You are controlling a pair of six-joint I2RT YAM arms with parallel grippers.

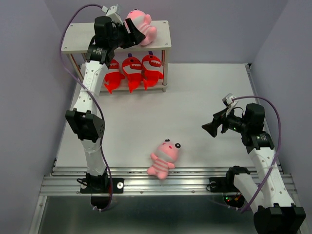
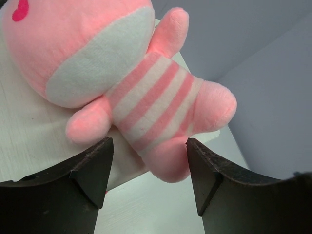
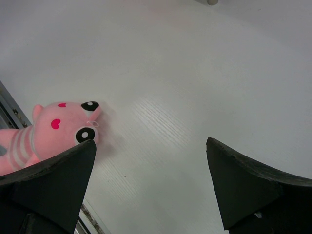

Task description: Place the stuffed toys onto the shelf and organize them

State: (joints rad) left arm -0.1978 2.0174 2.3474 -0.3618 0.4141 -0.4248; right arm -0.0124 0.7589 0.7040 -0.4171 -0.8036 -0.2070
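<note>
Open jaws of the left arm point(image 1: 91, 78) frame one pink toy point(image 2: 146, 97) on the shelf point(image 1: 83, 44)'s top board, while the right arm point(image 1: 261, 151)'s, also open, face the other pink toy point(image 1: 165, 158) on the surface point(image 1: 195, 97), a soft, light plush probably best pinched across its striped belly.

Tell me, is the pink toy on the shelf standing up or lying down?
Lying down. The pink toy lies on the shelf, striped belly showing, feet short of its edge.

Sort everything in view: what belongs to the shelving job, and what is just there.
Job: shelf; shelved pink toy, on the top board; three red sharks, on the lower board; loose pink toy, lying on the table.
Just there: purple cables; metal rail at the near edge.
</note>
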